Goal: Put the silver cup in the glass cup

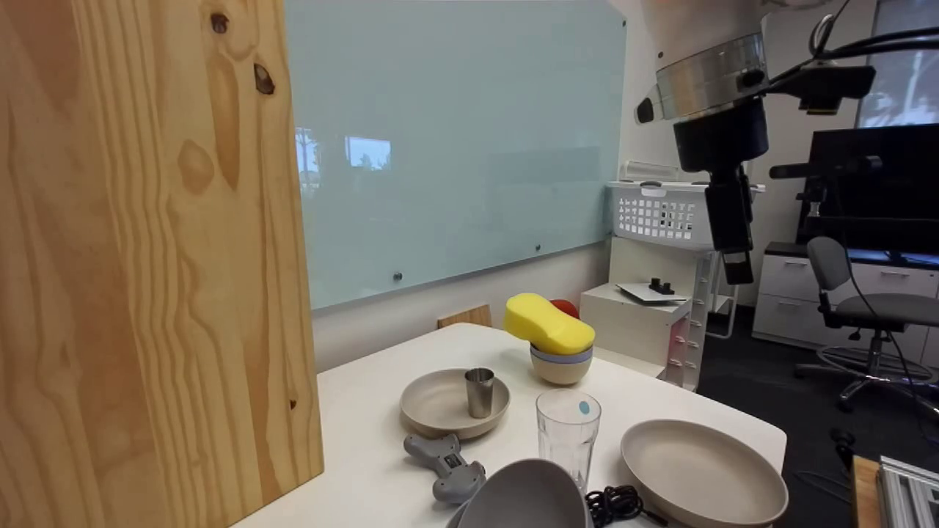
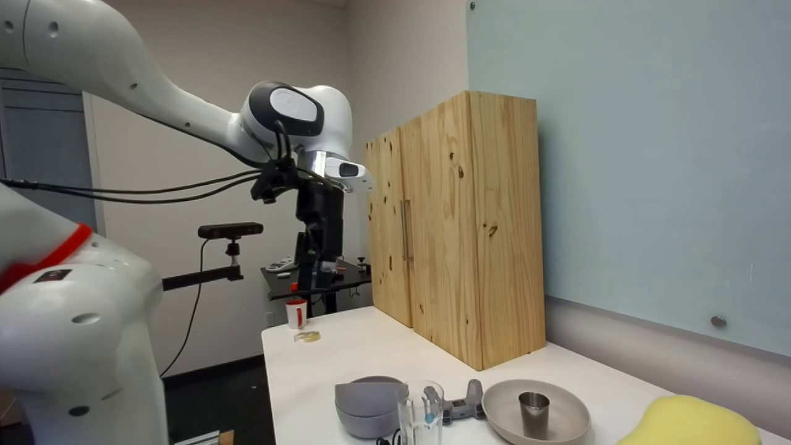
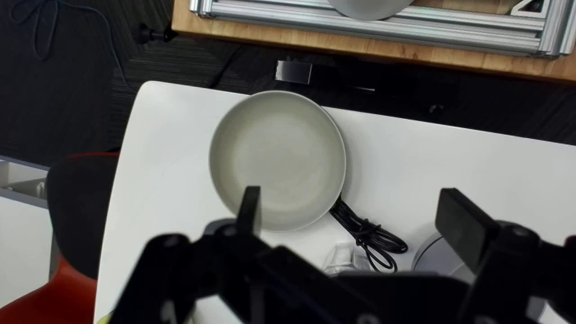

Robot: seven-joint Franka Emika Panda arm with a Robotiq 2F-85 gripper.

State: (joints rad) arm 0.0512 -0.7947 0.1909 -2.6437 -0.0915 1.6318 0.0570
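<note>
The hand point(image 3: 357, 217) has its two fingers spread wide apart in the wrist view, and in both exterior views it hangs well above the tabletop point(image 1: 359, 403), pointing downward. The silver cup point(image 1: 480, 396) stands upright inside a shallow tan bowl point(image 1: 433, 403). The glass cup point(image 1: 568, 433) is upright too, set on the tabletop near that bowl but apart from it; a grey bowl point(image 1: 524, 499) hides part of its lower end in an exterior view. A grey game controller point(image 1: 446, 466) lies just beside the tan bowl. A bundled black cable point(image 3: 366, 231) lies near the glass cup, one end of it reaching the rim of a wide tan dish point(image 3: 279, 157). A yellow sponge point(image 1: 550, 323) rests on top of a small tan pot point(image 1: 561, 369). A wooden cabinet point(image 2: 445, 228) stands on the tabletop in an exterior view, and well apart from the cups a mug point(image 2: 295, 314), white with red, stands near the tabletop's edge; just beside it lies a yellowish thing point(image 2: 307, 337), too small to make out.
</note>
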